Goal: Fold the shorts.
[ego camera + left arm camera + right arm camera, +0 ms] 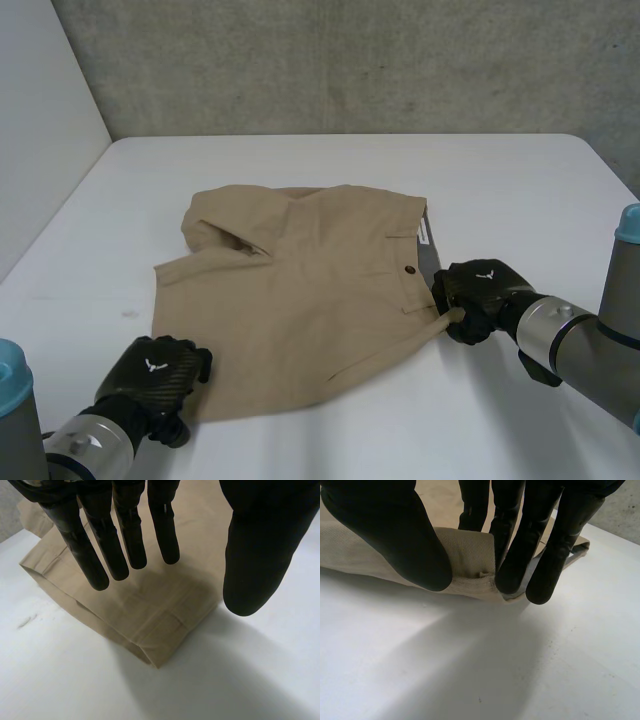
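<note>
Shorts [300, 290], one tan pair, lie spread in the middle of the white tabletop [400, 170]. The waistband faces the robot's right and the leg hems face its left. The far leg is bunched and partly turned over on itself, so I judge that no clean fold has been made yet.

The right hand [480, 295] is at the waistband edge, just beside the single dark button [409, 269]. In its wrist view the thumb [395, 535] sits on one side of the band and the fingers [520, 555] on the other, pinching the cloth between them. That grip probably serves to lift this edge.

The left hand [155, 375] is at the near hem corner [155, 655], on the opposite side. Its wrist view shows the fingers [125, 535] straight and held wide from the thumb, holding nothing, with the corner lying under the palm. I cannot tell whether the fingertips touch the cloth. Placed there, the hand could pin the corner down or take it up, so that the cloth does not slide while the other side is moved.

The count is one pair of shorts, one button and two hands, one hand at each side of the cloth.
</note>
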`<move>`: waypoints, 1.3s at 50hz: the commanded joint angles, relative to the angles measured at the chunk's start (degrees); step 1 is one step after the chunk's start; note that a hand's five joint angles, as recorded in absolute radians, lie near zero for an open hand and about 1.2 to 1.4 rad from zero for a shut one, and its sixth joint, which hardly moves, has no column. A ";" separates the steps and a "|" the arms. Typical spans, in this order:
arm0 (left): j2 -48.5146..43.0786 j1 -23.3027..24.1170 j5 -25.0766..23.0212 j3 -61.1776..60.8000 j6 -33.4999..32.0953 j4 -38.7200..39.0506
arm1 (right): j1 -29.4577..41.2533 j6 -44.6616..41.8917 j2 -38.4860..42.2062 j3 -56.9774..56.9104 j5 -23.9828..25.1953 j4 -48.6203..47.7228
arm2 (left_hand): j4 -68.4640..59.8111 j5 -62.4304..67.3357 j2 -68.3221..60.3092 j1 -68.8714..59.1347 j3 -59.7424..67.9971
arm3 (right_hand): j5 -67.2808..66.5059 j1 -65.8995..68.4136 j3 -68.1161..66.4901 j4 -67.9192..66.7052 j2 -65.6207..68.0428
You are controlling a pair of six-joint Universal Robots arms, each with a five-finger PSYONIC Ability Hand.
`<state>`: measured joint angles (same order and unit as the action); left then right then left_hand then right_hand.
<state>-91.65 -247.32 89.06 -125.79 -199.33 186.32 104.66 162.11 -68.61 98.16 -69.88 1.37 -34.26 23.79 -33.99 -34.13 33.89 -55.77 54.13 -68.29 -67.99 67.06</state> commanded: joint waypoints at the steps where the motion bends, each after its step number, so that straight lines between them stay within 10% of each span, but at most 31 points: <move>1: -2.22 -0.36 0.14 0.46 -0.09 1.06 | -0.33 -0.13 -0.03 0.11 0.00 -0.05 | -5.22 5.69 -5.50 -5.36 5.59 | -14.23 25.87 -11.71 -12.01 12.94; 32: -5.74 -3.43 0.41 0.73 -1.23 7.22 | -0.60 -0.13 -1.61 0.63 -2.02 -0.14 | -21.53 22.00 -21.81 -21.67 21.90 | -14.23 25.87 -11.71 -12.01 12.94; 42: -6.61 -3.70 0.50 0.46 -4.21 7.39 | -0.51 -0.13 -2.23 0.63 -2.54 -0.14 | -45.68 46.15 -45.95 -45.81 46.04 | -14.23 25.87 -11.71 -12.01 12.94; 52: -4.68 -3.61 0.41 0.64 -4.92 7.39 | -0.51 -0.13 -2.93 0.81 -2.55 -0.14 | -45.74 46.21 -46.01 -45.87 46.11 | -14.23 25.87 -11.71 -12.01 12.94; 56: -4.59 -3.52 0.50 0.55 -4.92 6.87 | -0.33 -0.13 -2.93 0.99 -2.55 -0.22 | -16.52 16.99 -16.80 -16.65 16.89 | -14.23 25.87 -11.71 -12.01 12.94; 65: -4.15 -3.52 0.50 0.55 -4.92 2.56 | -0.51 -0.21 -2.93 0.90 -2.55 -0.84 | -11.78 12.25 -12.06 -11.92 12.15 | -14.23 25.87 -11.71 -12.01 12.94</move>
<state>-95.90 -250.84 89.56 -125.43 -204.29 191.80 104.28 161.95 -71.56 99.13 -72.42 0.97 -41.68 31.71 -41.85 -42.27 42.07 -55.77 54.13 -68.29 -68.03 67.06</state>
